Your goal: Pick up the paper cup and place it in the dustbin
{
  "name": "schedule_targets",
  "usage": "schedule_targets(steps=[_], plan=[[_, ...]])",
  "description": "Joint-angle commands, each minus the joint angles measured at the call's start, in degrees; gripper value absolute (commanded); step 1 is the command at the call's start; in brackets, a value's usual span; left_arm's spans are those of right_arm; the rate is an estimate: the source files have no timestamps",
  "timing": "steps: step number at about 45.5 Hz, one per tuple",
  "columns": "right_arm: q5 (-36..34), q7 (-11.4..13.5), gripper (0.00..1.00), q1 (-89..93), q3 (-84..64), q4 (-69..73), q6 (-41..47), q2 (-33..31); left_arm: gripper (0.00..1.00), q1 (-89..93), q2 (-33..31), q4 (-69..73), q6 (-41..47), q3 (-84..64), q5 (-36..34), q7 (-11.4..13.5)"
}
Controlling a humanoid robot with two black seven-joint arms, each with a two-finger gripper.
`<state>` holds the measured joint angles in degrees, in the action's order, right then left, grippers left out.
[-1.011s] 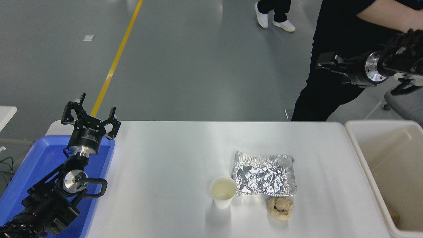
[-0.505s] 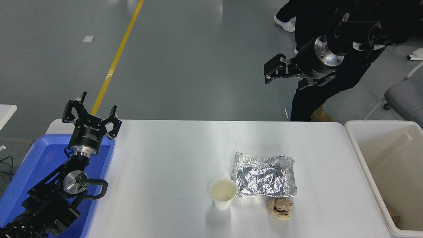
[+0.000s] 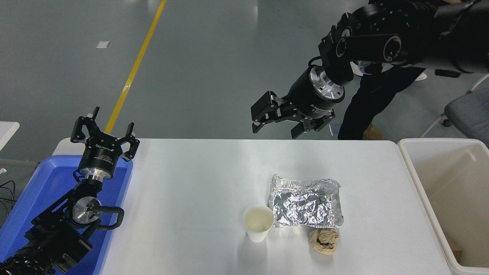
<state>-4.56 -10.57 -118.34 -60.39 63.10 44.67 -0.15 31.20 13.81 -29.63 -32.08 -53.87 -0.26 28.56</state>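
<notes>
Right black pincer [image 3: 276, 123] hangs above the far edge of the white counter [image 3: 198, 183], jaws spread wide, holding nothing. Left black pincer [image 3: 104, 135] is parked over the blue plastic tray [image 3: 46, 183], also open and empty.

Small white tapered paper cup [image 3: 258, 222] stands upright, mouth up, just beside the crumpled silver foil sheet [image 3: 304, 205], near the brown paper ball [image 3: 324, 241]. Judged light and thin-walled, easily crushed or tipped; a gentle grip across the sides below the rolled rim is advised.

Compared with half a second ago, the right arm has swung leftward toward the cup. The cup is unmoved; the cream plastic dustbin [image 3: 420, 183] waits at right.
</notes>
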Motion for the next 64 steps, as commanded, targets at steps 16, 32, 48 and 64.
schedule_targets(steps=[16, 32, 48, 64], plan=[[10.1, 0.1, 1.00, 13.2, 3.1, -4.2, -1.4, 0.2, 0.98, 0.0, 0.1, 0.0, 0.0, -0.1, 0.0, 0.0], [12.1, 0.0, 1.00, 20.2, 3.4, -5.5, -2.2, 0.2, 0.98, 0.0, 0.0, 0.0, 0.0, -0.1, 0.0, 0.0], [15.5, 0.0, 1.00, 29.3, 4.7, -11.0, -2.8, 0.2, 0.98, -0.1, 0.1, 0.0, 0.0, -0.1, 0.0, 0.0], [15.5, 0.0, 1.00, 34.9, 11.4, -13.6, -4.1, 0.2, 0.98, 0.0, 0.0, 0.0, 0.0, -0.1, 0.0, 0.0]])
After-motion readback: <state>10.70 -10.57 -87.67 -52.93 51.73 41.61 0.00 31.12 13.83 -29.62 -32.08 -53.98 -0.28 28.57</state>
